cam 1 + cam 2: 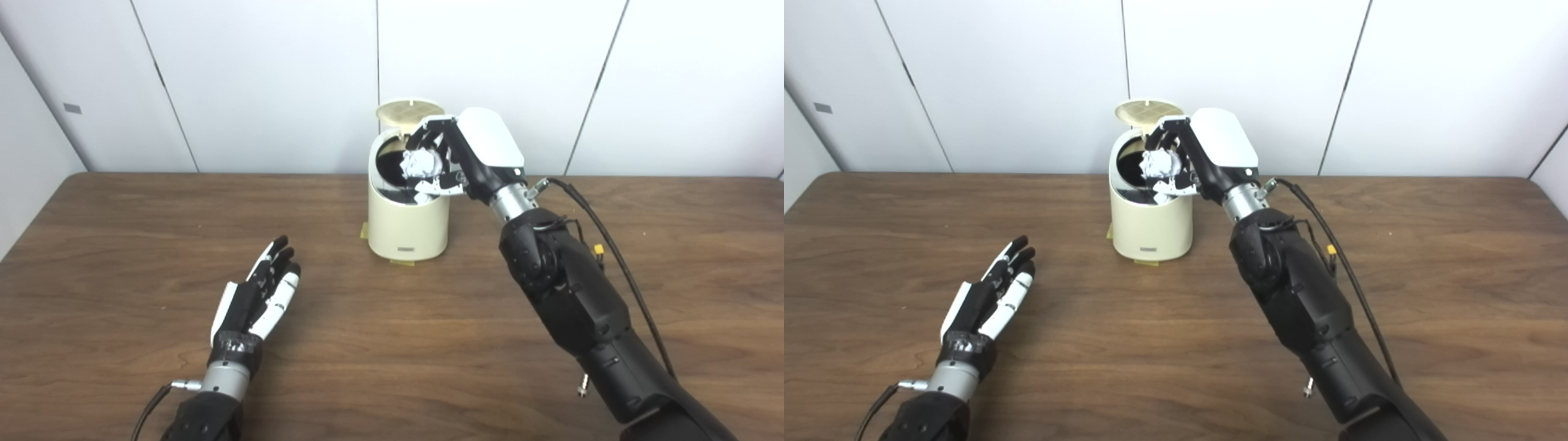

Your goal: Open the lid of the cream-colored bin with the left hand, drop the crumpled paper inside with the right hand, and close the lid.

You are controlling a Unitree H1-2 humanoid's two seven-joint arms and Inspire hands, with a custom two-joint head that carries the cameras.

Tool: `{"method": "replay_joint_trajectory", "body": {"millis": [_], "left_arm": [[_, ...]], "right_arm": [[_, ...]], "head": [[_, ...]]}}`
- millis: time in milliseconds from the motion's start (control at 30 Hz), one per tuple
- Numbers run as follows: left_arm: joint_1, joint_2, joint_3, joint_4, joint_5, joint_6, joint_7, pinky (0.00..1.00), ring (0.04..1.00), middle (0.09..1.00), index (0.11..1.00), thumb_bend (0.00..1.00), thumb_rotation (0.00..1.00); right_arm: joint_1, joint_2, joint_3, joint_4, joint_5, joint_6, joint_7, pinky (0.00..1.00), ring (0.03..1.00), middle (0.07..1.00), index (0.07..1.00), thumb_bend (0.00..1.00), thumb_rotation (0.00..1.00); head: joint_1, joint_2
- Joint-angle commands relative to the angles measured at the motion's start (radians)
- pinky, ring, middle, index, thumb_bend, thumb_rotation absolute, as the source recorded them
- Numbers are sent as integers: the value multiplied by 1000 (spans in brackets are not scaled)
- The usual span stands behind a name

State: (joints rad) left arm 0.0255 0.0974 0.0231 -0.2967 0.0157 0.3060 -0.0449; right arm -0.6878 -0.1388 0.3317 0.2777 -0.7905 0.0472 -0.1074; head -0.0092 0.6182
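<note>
Crumpled paper sits in the grasp of your right hand, directly over the open mouth of the cream-colored bin. Note that the fingers curl over the top of the white wad while the thumb presses from below, so the hand is closed around it. The paper has not dropped; it hangs at rim level, with the dark interior of the bin visible to its left.

Observe the lid: it stands raised on its hinge at the far edge of the bin, tilted up and back, just beside the fingertips of the right hand. The bin stands upright at the far centre of the wooden table, close to the white wall panels.

Your left hand lies well apart from the bin, at the near left of the table. Its fingers are extended and loosely spread, pointing toward the far side, and it holds nothing. A black cable runs along the right forearm.
</note>
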Motion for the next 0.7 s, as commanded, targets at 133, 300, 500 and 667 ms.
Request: {"method": "replay_joint_trajectory", "body": {"millis": [133,300,500,667], "left_arm": [[-16,7,-10,-38,28,-10,6,957,947,930,997,335,562],[-16,3,-4,-38,11,-10,-2,917,944,937,1000,315,511],[-15,13,-13,-40,36,-4,-6,938,946,942,996,323,529],[-17,4,-2,-37,10,-13,-8,937,951,946,997,307,462]], "right_arm": [[-33,-14,-2,-18,-4,2,2,431,541,647,495,522,133],[-33,-13,2,-20,-10,7,3,440,575,697,616,805,101],[-29,-9,3,-35,-23,37,4,460,632,777,670,882,113],[-27,-12,4,-46,-28,52,10,503,675,801,694,890,133]], "head": [[1,1],[0,5],[-1,7],[-2,11]]}}
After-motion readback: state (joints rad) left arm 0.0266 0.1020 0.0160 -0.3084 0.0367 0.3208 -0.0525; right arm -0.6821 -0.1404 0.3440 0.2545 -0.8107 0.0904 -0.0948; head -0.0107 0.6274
